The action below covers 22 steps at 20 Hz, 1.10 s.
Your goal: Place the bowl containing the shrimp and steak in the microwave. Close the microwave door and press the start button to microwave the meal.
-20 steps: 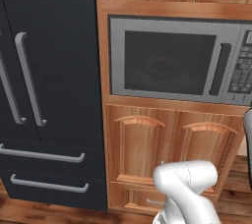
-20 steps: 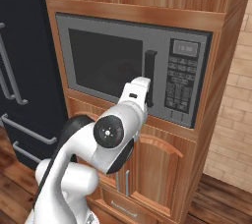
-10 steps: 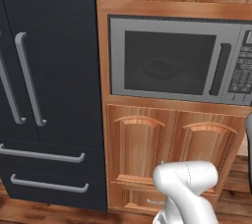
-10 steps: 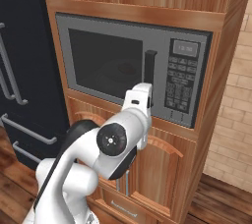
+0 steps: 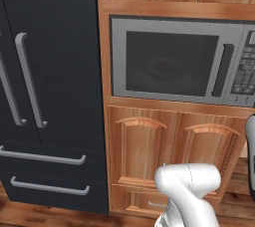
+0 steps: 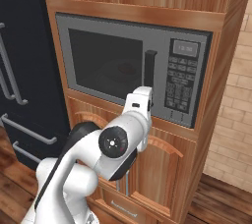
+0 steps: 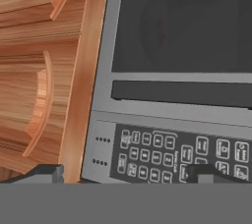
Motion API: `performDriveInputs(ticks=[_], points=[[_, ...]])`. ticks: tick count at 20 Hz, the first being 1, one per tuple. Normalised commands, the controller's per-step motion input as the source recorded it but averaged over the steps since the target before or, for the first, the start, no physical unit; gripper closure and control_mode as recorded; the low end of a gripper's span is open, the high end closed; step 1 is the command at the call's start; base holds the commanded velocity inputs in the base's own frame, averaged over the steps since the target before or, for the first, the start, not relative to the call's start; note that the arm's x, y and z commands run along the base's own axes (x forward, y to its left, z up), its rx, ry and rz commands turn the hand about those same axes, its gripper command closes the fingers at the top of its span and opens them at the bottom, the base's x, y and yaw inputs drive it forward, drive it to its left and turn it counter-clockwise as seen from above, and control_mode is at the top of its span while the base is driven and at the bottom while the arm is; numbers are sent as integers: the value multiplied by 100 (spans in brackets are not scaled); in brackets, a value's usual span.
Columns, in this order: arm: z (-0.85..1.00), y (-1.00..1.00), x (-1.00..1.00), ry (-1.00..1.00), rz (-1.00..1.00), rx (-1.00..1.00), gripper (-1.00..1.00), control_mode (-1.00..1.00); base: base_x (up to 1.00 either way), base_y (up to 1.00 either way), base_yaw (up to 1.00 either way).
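**Hand hanging open before the microwave keypad**

You are looking at the microwave (image 6: 133,68) sitting in the wooden cabinet column, in the upper centre of the right base view. The microwave door (image 5: 174,61) is lying shut, flush with the frame, its dark bar handle (image 6: 149,69) standing upright at the window's right edge. Through the dark glass, at the frame's centre in the left base view, something reddish is showing faintly; you cannot tell what it is. Your hand (image 7: 125,171) is pointing at the keypad panel (image 7: 172,154), with the view rolled so the handle is running across the middle of the frame. Its two fingertips (image 7: 47,173) are standing wide apart at the bottom corners, gripping nothing. The dark fridge (image 5: 47,86) is filling the left of the left base view.
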Motion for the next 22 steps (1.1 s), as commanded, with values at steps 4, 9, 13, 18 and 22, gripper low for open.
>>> performDriveInputs(ticks=[4, 9, 13, 18, 22], points=[[-7, 0, 0, 0, 0, 0, -100, -100, 0, 0, 0], [-2, 0, 6, 0, 0, 0, -100, -100, 0, 0, 0], [0, 0, 7, 0, 0, 0, -100, -100, 0, 0, 0], [0, 0, 0, 0, 0, 0, -100, -100, 0, 0, 0], [0, -4, -2, 1, 0, 0, -100, -100, 0, 0, 0]])
